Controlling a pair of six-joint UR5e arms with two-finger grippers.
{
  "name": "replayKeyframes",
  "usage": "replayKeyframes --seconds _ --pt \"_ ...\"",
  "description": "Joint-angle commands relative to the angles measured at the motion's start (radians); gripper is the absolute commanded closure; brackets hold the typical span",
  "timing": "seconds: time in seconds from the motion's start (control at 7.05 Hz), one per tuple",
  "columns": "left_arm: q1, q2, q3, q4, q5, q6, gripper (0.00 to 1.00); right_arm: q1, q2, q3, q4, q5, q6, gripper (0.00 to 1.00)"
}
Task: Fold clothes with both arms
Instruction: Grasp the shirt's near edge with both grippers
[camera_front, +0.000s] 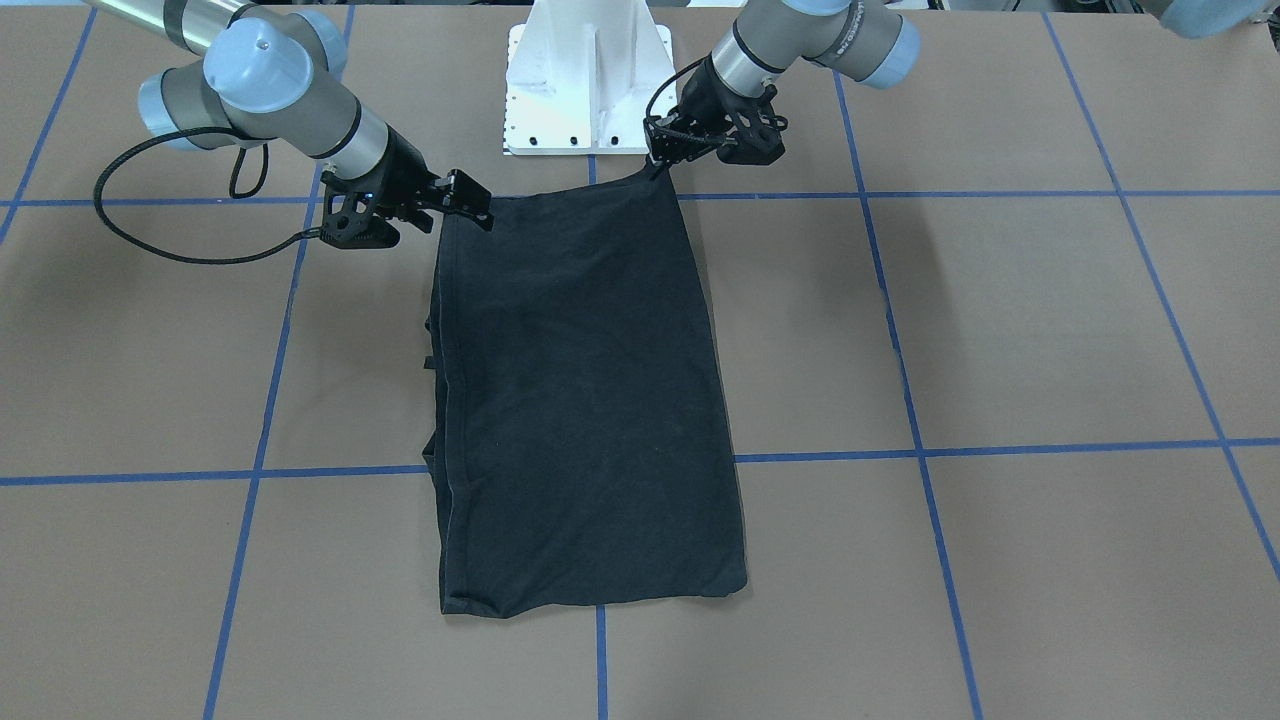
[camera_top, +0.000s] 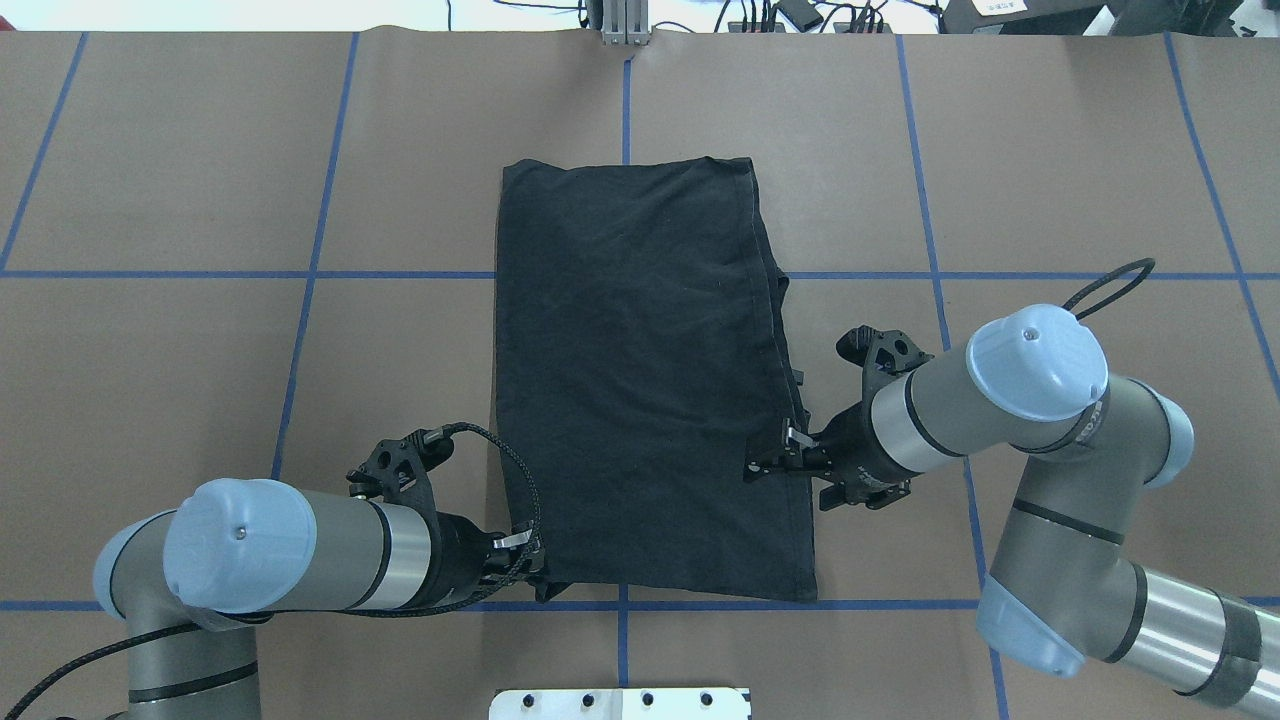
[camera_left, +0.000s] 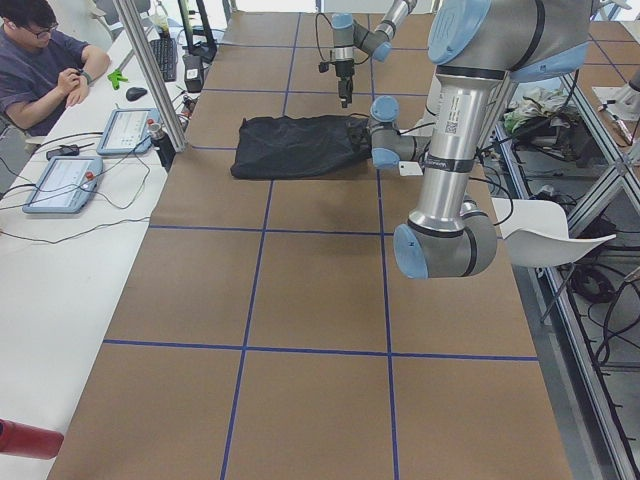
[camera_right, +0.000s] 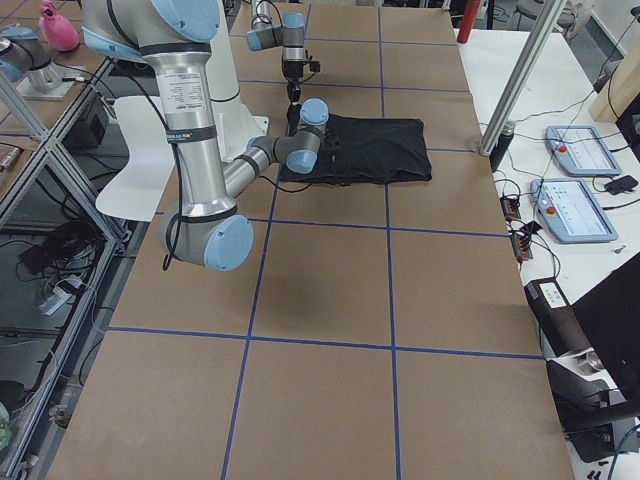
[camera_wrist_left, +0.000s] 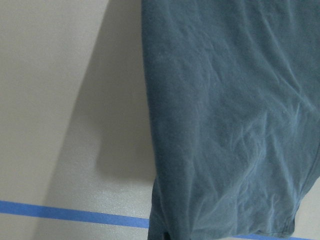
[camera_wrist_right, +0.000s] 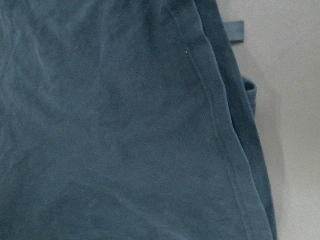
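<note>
Black T-shirt (camera_front: 590, 400), front-facing view: folded into a long rectangle, flat on the table (camera_front: 1000, 320). The visible face is plain black. One short edge lies near the pedestal (camera_front: 585, 90), and a stitched hem runs along the long edge on the robot's right.
Table surface, front-facing view: brown paper with a grid of blue tape lines (camera_front: 905, 330).
Left gripper (camera_front: 662, 162), front-facing view: at the shirt corner nearest the pedestal, clamped on the cloth, which rises to a small peak there.
Right gripper (camera_front: 478, 208), front-facing view: over the other corner of the same short edge. Whether its jaws are apart or together cannot be told.
Lettering, front-facing view: pale letters on the left arm's dark joint band (camera_front: 850, 30), too small to read.
T-shirt, overhead view: lies across the centre tape line, with its near short edge on the cross line in front of the pedestal.
Left gripper, overhead view: tips touching the near left corner.
Right gripper, overhead view: above the hemmed long edge, pointing inward over the cloth.
Label (camera_left: 447, 125), exterior left view: white sticker on the near arm, print too small to read.
Operator (camera_left: 40, 60), exterior left view: seated at the side bench beside two teach pendants (camera_left: 100, 150).
T-shirt, exterior right view: dark slab just beyond the near arm's wrist.
Left wrist view: shirt edge and one corner over brown paper, with a tape line crossing below.
Right wrist view: stitched hem running down the frame, with layered edges and brown paper to its right.
</note>
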Motion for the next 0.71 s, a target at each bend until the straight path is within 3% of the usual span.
replayKeyframes --seconds 0.0,0.14,0.57 --pt "-0.003 0.001 -0.009 0.0 -0.003 -0.001 1.0 -0.059 -0.032 0.0 -0.008 -0.05 0.027 0.0" --pt "-0.002 0.001 -0.009 0.0 -0.003 -0.001 1.0 -0.081 -0.03 0.0 -0.029 -0.055 0.027 0.0" --pt "-0.003 0.002 -0.012 0.0 -0.003 -0.001 1.0 -0.101 0.027 0.034 -0.245 -0.058 0.027 0.0"
